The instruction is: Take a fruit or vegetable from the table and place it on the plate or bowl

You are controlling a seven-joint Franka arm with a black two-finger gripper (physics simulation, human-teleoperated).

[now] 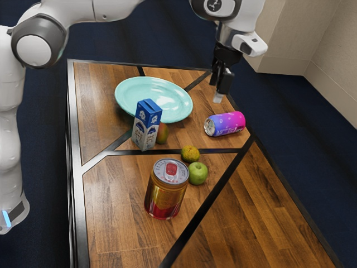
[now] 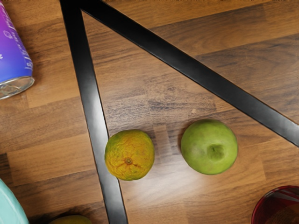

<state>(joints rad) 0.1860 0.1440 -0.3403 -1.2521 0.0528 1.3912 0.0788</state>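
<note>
Awaiting your pickup: green apple (image 2: 209, 146), round, smooth, waxy, dimpled at the stem, lay on the table just beside a pitted, dull-skinned orange (image 2: 129, 154); neither was lifted. Teal plate (image 1: 156, 95), shallow and glossy, stood well apart, beyond a milk carton (image 1: 146, 124). Your gripper (image 1: 222, 92) hung above the table near a purple can (image 1: 225, 123) lying on its side; open or closed could not be told. Step judged: approach. Next move called for descending centred over one fruit. Table (image 1: 268, 223): plank wood, black inlay strips.

The carton (image 1: 146, 124) half hides a fruit (image 1: 163, 133); wrist-view edges crop the purple can (image 2: 11, 51), plate (image 2: 6, 207) and red can (image 2: 279, 206).
</note>
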